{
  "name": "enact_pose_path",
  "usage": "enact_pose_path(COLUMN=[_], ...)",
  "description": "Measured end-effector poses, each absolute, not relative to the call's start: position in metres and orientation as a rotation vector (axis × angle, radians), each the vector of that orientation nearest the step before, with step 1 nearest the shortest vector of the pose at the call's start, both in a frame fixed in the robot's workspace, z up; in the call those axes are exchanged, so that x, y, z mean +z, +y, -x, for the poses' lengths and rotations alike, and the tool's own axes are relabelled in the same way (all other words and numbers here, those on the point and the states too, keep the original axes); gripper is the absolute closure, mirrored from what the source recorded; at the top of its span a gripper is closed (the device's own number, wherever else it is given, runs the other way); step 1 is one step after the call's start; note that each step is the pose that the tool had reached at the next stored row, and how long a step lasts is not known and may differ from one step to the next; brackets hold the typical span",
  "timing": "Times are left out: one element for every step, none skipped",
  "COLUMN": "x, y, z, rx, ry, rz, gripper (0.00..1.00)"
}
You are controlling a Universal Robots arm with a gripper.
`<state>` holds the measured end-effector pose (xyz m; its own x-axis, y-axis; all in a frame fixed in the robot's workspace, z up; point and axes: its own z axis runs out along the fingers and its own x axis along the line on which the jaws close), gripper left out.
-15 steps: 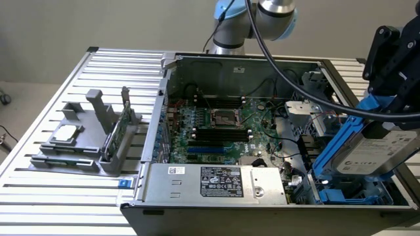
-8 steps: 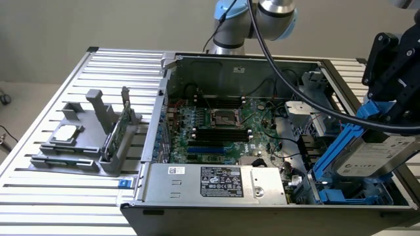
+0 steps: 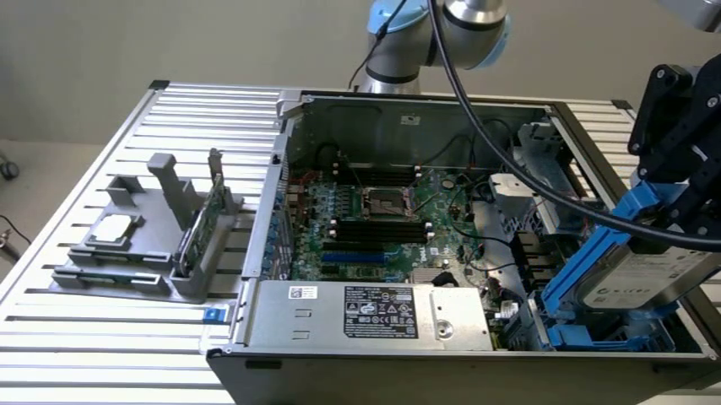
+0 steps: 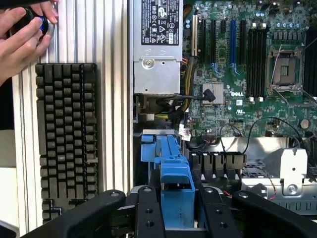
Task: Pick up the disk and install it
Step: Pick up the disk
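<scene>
The disk (image 3: 646,283), a silver drive with a white label in a blue carrier, hangs tilted over the drive bay (image 3: 586,333) at the exterior view's right end of the open computer case (image 3: 451,110). My gripper (image 3: 676,226) is shut on its upper end, black fingers on either side of the carrier. In the wrist view the blue carrier (image 4: 176,186) sits between my fingers (image 4: 148,213), pointing down toward the bay's blue rails (image 4: 157,144). The disk's lower end is close to the bay; I cannot tell whether it touches.
A motherboard (image 3: 372,219) and a silver power supply (image 3: 372,316) fill the case. A grey holder (image 3: 147,245) with a small chip and a green card stands at the exterior view's left. A keyboard (image 4: 67,139) lies beside the case, with a person's hands (image 4: 22,37) near it.
</scene>
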<state>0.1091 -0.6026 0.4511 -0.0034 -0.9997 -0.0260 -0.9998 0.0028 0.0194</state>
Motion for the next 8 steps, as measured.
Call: enact_pose_path(x=[0.4510, 0.4509, 0.4507, 0.4501, 0.4495, 0.4487, 0.4476, 0.4470], y=[-0.6028, -0.6028, -0.6028, -0.6029, -0.6029, -0.6030, -0.6032, -0.6033], z=[-0.1091, -0.1091, -0.1091, -0.1091, -0.1091, -0.1092, -0.1094, -0.1096], rx=[0.051, 0.051, 0.051, 0.051, 0.051, 0.051, 0.053, 0.053], ry=[2.221, 2.221, 2.221, 2.220, 2.220, 2.219, 2.218, 2.217], rz=[2.215, 2.215, 2.215, 2.215, 2.215, 2.215, 2.215, 2.216], gripper=[0.67, 0.67, 0.67, 0.67, 0.67, 0.67, 0.67, 0.67])
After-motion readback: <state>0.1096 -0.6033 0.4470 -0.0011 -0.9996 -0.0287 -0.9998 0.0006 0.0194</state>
